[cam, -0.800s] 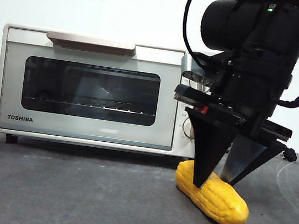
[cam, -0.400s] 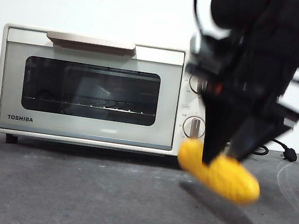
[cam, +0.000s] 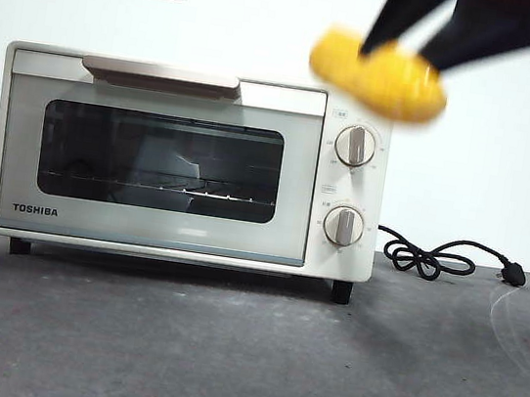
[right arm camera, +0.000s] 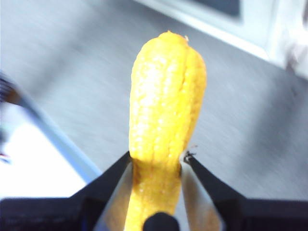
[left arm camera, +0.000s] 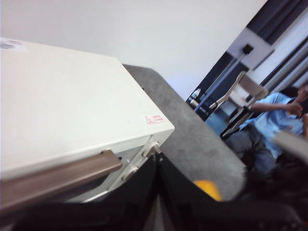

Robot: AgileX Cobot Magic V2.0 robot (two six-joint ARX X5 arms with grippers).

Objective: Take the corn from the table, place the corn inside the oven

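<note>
Corn (cam: 379, 74) airborne in right gripper (right arm camera: 156, 161) clamp, long axis approx level (slight tilt).

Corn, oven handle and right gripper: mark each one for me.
corn (cam: 381, 75), front view: middle of the cob, in the air above the oven's knobs.
oven handle (cam: 161, 73), front view: middle of the beige bar over the door.
right gripper (right arm camera: 156, 166), right wrist view: between its tips, shut on the corn.

We see the corn (cam: 379, 74) lifted off the table (cam: 224, 351), now high above the oven's (cam: 181, 162) right end, the right gripper (cam: 405, 43) risen with it, knobs (cam: 355, 145) and cord (cam: 435, 254) uncovered
</note>
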